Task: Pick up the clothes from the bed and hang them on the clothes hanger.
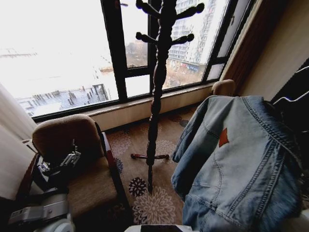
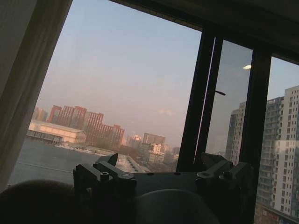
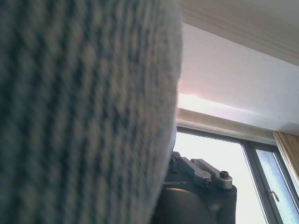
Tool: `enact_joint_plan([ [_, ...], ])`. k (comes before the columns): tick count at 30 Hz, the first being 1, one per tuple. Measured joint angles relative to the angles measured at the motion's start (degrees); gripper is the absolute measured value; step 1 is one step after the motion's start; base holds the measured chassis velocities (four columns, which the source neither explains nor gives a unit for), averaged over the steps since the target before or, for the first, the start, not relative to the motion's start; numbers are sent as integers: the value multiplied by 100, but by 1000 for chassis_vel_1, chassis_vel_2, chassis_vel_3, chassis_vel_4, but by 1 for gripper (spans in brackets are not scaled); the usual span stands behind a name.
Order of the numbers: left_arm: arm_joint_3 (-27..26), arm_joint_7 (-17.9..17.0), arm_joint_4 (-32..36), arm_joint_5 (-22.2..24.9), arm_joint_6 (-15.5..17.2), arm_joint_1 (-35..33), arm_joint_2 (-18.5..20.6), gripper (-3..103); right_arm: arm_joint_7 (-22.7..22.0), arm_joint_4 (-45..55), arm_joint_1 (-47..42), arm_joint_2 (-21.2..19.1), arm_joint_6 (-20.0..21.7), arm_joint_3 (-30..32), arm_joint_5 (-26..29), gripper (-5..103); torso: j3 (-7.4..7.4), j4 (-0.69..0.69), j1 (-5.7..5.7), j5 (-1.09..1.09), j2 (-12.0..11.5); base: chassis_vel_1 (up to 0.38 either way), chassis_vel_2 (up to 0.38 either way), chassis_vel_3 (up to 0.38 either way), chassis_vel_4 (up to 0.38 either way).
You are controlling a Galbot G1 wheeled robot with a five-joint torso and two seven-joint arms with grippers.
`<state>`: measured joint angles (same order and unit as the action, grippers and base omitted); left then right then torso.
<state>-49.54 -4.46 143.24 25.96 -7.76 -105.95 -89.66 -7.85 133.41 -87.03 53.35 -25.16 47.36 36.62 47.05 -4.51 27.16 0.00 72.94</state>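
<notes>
Denim jacket (image 1: 241, 164) up in the air on the right, next to the coat stand (image 1: 157, 87).
Right gripper's jaws: nearly closed, gripping the denim. Left gripper (image 2: 163, 175) sits low over the armchair (image 1: 72, 154), jaws wide, holding nothing.

A patterned floral carpet (image 1: 154, 205) covers the floor. On it stand a dark wooden coat stand (image 1: 157, 92) — and a brown armchair (image 1: 77, 159)
</notes>
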Motion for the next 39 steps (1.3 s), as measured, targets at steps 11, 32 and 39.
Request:
enact_joint_plan([
  [11,9,2,0,6,-4,24,32,100,-13,7,-35,54,-119,20,-19,21,0,0,1,0,1,-189,182,179,-188],
  [32,29,9,0,0,-48,125,31,100,-744,-848,1227,-772,436,-27,1278,21,1,0,4,1,0,-19,17,19,-18],
  [39,14,10,0,0,-66,125,10,100,-683,-1235,2095,-1102,452,-1001,1553,21,0,0,1,0,0,0,0,0,0],
])
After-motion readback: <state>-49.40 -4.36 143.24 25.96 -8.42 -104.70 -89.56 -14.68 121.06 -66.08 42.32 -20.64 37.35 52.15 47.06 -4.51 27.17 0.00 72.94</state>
